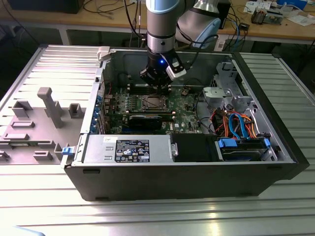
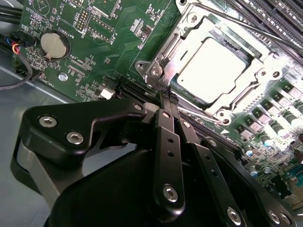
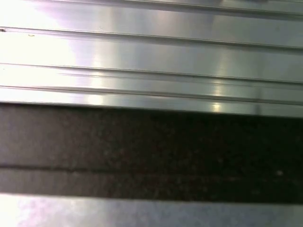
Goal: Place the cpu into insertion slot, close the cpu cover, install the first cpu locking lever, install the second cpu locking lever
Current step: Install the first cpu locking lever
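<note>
Ribbed metal tabletop underneath everything, with the open computer case lying on it and a grey plastic panel just off the case toward the exterior view's left. Inside the case: green motherboard, power supply box along the near wall, black graphics card between that box and the socket, drive cage with coloured cables toward the exterior view's right.

Arm coming straight down into the case, claw hanging just behind the socket. In the second wrist view, claw pinched together with tips almost on the socket frame's corner, holding nothing as far as visible.

Cpu already sitting in the insertion slot, cpu cover closed flat around it, silvery face showing through the window. Coin battery on the board, well away from the socket.

First wrist view: just ribbed metal surface and a dark band.
</note>
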### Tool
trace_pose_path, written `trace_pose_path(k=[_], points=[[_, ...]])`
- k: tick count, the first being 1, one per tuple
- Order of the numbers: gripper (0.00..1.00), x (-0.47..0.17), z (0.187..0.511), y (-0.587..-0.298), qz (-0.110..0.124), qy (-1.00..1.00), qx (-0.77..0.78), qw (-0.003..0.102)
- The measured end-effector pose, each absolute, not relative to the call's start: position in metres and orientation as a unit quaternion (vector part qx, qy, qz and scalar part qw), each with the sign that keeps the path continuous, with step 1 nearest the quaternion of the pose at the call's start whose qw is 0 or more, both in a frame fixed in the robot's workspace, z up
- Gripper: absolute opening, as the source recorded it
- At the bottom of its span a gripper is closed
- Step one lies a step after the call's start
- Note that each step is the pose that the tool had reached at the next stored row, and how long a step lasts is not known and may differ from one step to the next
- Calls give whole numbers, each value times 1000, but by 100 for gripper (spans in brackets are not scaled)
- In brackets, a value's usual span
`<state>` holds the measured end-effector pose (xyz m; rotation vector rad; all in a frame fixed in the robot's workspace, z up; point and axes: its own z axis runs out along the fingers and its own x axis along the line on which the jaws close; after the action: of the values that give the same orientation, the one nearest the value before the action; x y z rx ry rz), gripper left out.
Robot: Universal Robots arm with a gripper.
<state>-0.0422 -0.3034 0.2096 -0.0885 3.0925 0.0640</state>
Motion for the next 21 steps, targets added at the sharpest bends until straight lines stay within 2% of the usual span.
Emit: trace_pose_path(k=[21], points=[[11, -40, 205, -303, 25, 999, -28, 24]])
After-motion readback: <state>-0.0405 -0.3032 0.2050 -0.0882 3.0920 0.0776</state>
